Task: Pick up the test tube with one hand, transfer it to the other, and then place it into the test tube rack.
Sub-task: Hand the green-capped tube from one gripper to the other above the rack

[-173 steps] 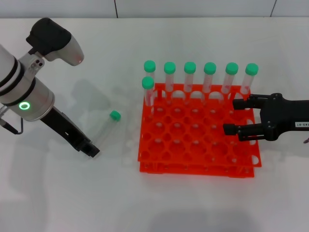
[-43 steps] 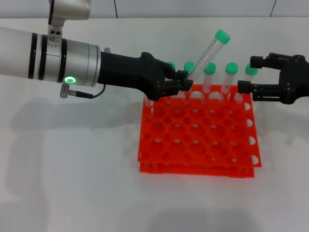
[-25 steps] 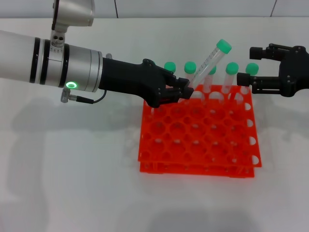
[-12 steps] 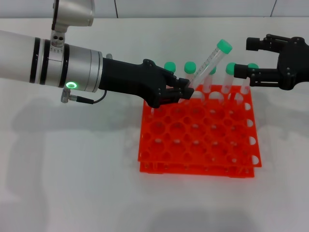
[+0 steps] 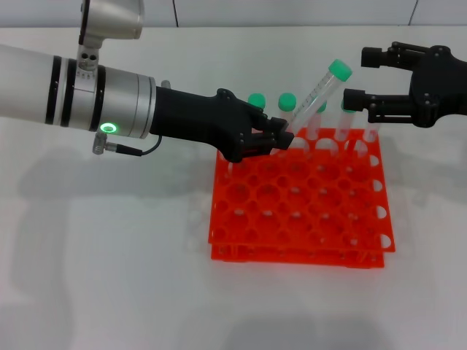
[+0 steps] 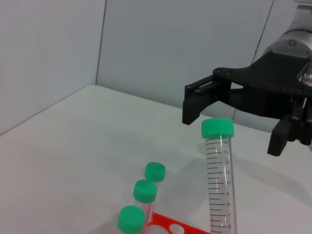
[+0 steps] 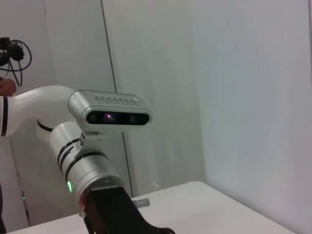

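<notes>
While clamped low in the left gripper (image 5: 281, 138), tilted tube (image 5: 315, 91) over the rack (image 5: 299, 200), green cap just beside the right gripper (image 5: 359, 76), whose fingers gaped wide, empty. Risk judged: closing off-centre on the cap, or letting go early, could tip the tube into its racked neighbours (image 5: 287, 106).

White table (image 5: 109, 277); orange-red test tube rack (image 5: 299, 211) resting directly on it, right of centre.
</notes>
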